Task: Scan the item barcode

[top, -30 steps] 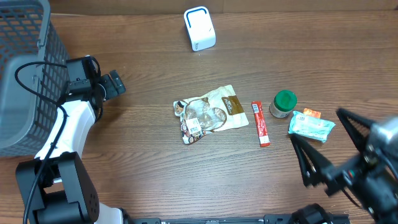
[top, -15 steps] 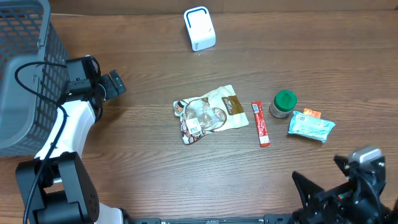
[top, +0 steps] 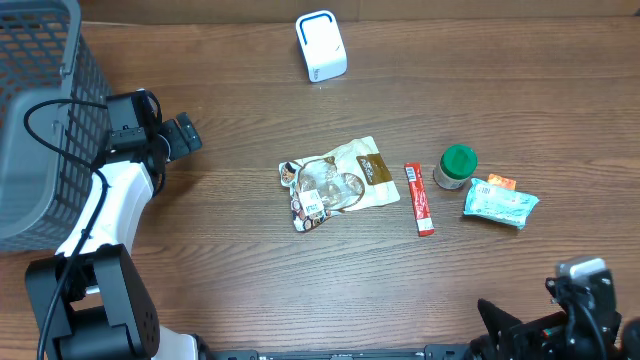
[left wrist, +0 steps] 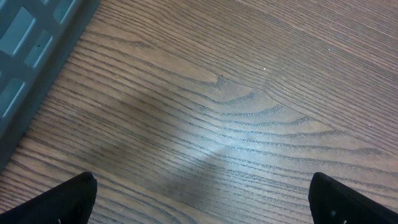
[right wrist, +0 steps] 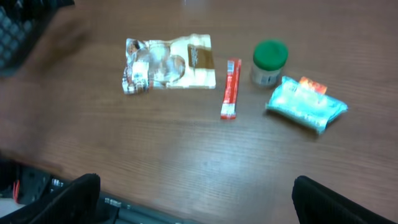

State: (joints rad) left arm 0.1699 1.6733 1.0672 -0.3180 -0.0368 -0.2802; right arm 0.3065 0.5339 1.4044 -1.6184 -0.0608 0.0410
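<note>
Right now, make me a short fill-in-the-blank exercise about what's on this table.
1. The small jar beside the light blue packet has a ____ lid.
2. The ____ stick packet lies between the snack pouch and the jar.
3. The left gripper and right gripper both have their jaws ____.
4. The grey basket sits beside the ____ arm.
Missing words: green, red, open, left.

Left arm (top: 105,215) at the left edge: white link leaning up from its black base, cable looped over it, wrist bent so the left gripper (top: 186,135) points inward, jaws spread wide. In its wrist view only the two dark fingertips (left wrist: 68,202) show, at the lower corners. Right arm (top: 590,310) sits low at the near right corner, mostly out of the overhead frame; right gripper (right wrist: 199,200) jaws likewise fully apart.
</note>
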